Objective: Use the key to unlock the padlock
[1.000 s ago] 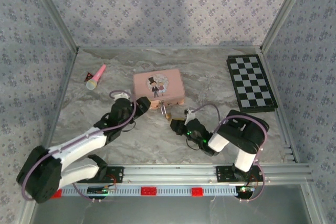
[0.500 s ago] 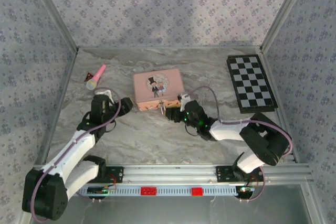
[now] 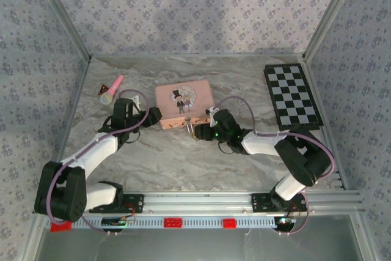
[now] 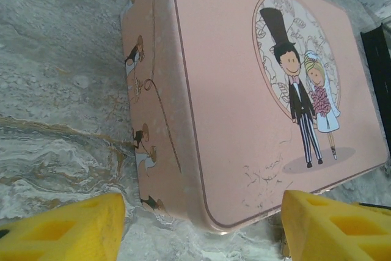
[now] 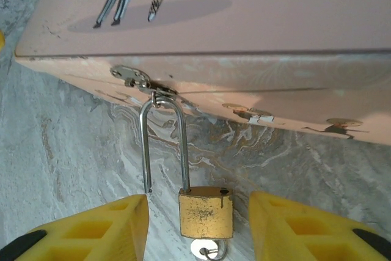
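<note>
right tool (image 5: 198, 205): jaws part open, a yellow finger (image 5: 91, 227) on each side of the padlock body, gaps on both sides, gripping nothing
padlock (image 5: 206, 213): brass body straight ahead between the right tool's fingers, resting on the table (image 5: 73, 151); shackle popped, one leg free of the body, loop hooked through the hasp (image 5: 131, 77)
key (image 5: 208, 250): small silver head right under the padlock body, nearest the tool; looks seated in the keyhole, partly cut off
pink tin (image 5: 244, 16): beyond the padlock, front wall facing the right tool
left tool (image 4: 201, 230): jaws wide apart, near corner of the tin's lid between the fingers (image 4: 61, 224), holding nothing
</note>
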